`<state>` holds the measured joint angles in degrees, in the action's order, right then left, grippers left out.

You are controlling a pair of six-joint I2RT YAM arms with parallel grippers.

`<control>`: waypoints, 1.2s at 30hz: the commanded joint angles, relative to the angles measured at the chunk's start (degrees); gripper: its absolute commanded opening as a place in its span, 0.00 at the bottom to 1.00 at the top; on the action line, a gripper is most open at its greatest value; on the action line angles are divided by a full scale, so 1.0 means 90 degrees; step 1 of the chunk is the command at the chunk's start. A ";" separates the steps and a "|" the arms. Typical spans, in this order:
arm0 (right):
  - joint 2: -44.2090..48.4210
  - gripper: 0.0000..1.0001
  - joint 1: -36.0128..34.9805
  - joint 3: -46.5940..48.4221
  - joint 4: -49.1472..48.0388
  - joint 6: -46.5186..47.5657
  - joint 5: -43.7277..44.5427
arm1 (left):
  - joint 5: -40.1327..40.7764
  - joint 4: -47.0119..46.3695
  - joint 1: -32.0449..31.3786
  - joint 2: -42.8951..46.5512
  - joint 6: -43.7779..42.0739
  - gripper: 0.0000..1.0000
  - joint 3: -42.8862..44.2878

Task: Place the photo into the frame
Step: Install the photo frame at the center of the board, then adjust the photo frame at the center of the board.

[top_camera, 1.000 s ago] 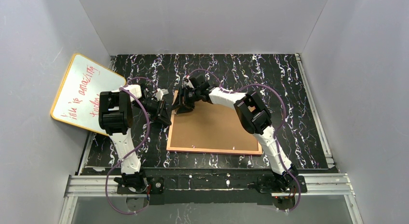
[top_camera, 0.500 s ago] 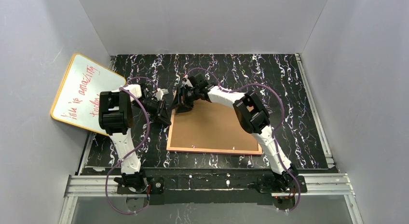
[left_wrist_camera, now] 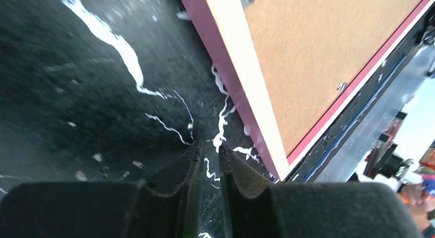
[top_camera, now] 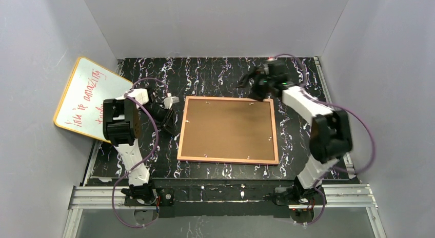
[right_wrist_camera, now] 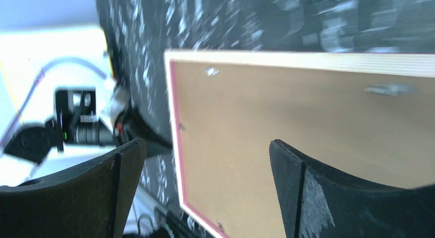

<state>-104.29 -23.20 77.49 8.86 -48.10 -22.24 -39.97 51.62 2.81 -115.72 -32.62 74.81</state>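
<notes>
The frame (top_camera: 179,133) lies face down in the middle of the table, thin pink rim up, with the brown backing board (top_camera: 225,127) in it. The photo is not in view. My left gripper (top_camera: 169,124) is low beside the frame's left edge, apart from it; in the left wrist view the gripper (left_wrist_camera: 209,145) is shut on nothing, with the pink frame side (left_wrist_camera: 225,68) just right of it. My right gripper (top_camera: 246,83) hovers by the frame's far right corner; in the right wrist view it (right_wrist_camera: 205,143) is wide open and empty above the board (right_wrist_camera: 287,110).
A yellow-rimmed whiteboard (top_camera: 90,97) with red writing leans at the left wall. Small metal tabs sit along the board's edges (top_camera: 270,139). An aluminium rail (top_camera: 220,194) runs along the near table edge. Grey walls enclose three sides.
My right arm has swung from the frame's far left corner to its far right corner. My left gripper has drawn back slightly to the left. The frame now shows whole and flat.
</notes>
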 commanded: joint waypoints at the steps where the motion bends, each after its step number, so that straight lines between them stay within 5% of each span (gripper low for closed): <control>1: 0.1501 0.99 0.0937 -0.1383 0.0561 0.0328 0.1628 | 0.0551 0.0187 -0.0088 0.0584 -0.0752 0.17 -0.0510; 7: 0.2508 0.99 0.2089 -0.2791 0.0604 0.0417 0.2122 | 0.1024 -0.0022 -0.0765 0.1087 -0.1121 0.17 -0.1136; 17: 0.1441 0.98 0.2151 -0.3006 -0.0012 0.0104 0.0977 | 0.1566 -0.0504 -0.1587 0.1684 -0.1160 0.17 -0.1871; 23: 0.0551 0.98 0.1668 -0.2108 -0.0200 -0.0051 0.0651 | 0.1337 -0.0654 -0.2163 0.1589 -0.0946 0.17 -0.1937; 31: -0.1453 0.99 0.0745 0.0811 0.1118 0.0206 0.0768 | 0.1180 -0.0900 -0.4169 0.1569 -0.0473 0.17 -0.1873; 36: -0.1192 0.99 0.1025 0.1337 0.1453 0.0124 0.1676 | 0.0735 -0.0119 -0.4450 0.1559 -0.0738 0.24 -0.1576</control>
<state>-119.28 -13.67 86.04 12.34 -44.36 -6.11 -27.24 52.77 -36.56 -101.43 -37.06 58.02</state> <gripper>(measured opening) 0.986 0.206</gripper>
